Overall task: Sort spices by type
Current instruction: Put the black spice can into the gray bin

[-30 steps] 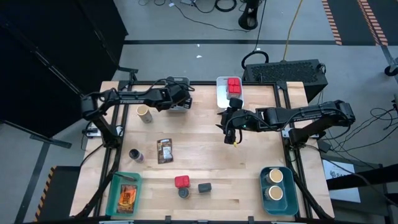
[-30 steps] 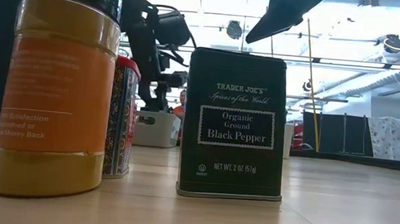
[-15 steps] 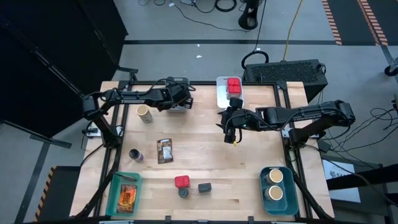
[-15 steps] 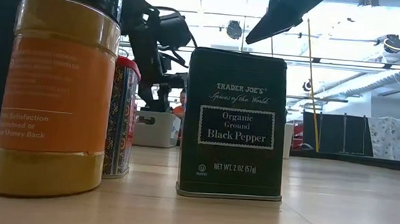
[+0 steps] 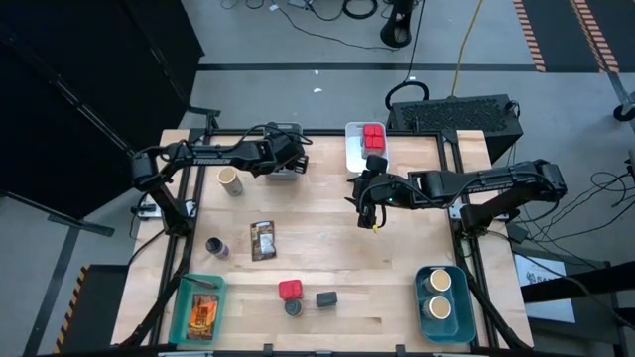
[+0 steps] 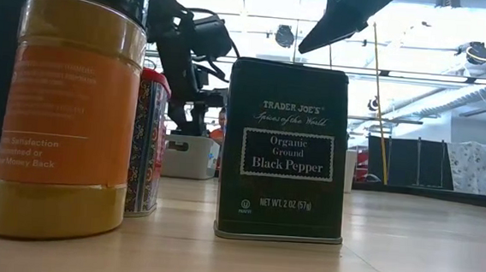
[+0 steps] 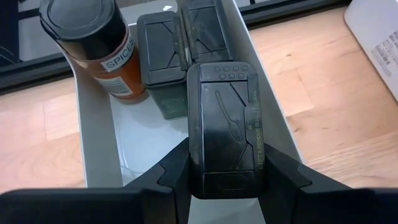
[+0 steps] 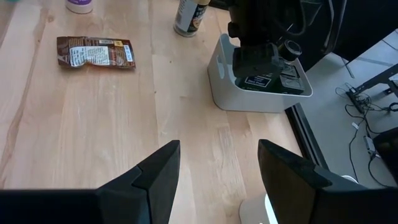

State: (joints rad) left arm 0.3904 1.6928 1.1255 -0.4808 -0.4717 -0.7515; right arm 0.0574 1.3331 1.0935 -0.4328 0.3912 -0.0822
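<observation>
L gripper (image 7: 224,186) was clamped on a dark tin (image 7: 225,134), held over the white bin (image 7: 93,130) beside two like tins; placing step. Next: lower, let go. R gripper (image 8: 217,174) hovered mid-table, fingers spread, empty.

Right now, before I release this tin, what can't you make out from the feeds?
- Bin floor under the black tin: left wrist view, the tin and the left gripper fingers cover it, so the gap to the white bin floor is unknown.
- Labels on the jar and packet: high view, too small.
- Table behind the pepper tin and orange jar: low view, they block it.
- Right gripper: nothing visible between its fingers.
</observation>
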